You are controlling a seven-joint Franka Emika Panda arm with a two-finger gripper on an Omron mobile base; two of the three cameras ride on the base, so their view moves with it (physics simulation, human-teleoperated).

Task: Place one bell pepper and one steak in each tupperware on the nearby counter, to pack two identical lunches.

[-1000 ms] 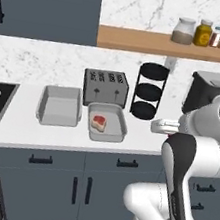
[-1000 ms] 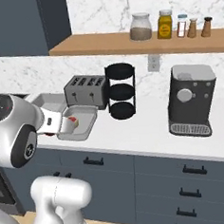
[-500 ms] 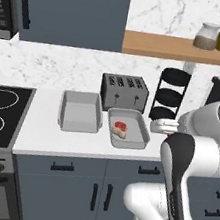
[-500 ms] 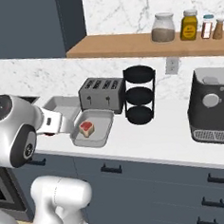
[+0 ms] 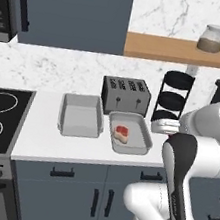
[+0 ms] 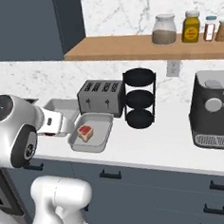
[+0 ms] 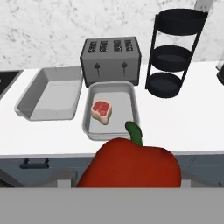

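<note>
Gripper carries a bell pepper (image 7: 131, 168); the red lump fills the low centre of the hand view, green stem up and toward the counter; jaws part open, closed around the pepper as far as can be judged, fingertips hidden behind it.

Two tupperware trays sit side by side on the counter (image 5: 40, 143) in front of the toaster (image 5: 125, 95); right tray (image 7: 131, 107) holds a steak (image 7: 101, 109); left tray (image 7: 33, 103) has nothing in it.

Right tray lies straight ahead of the gripper, past the counter's front edge; its long axis runs front to back, away from the hand; left tray lies ahead and to the left, angled slightly.

Likely target: the right tray, beside the steak, toward its near edge.
</note>
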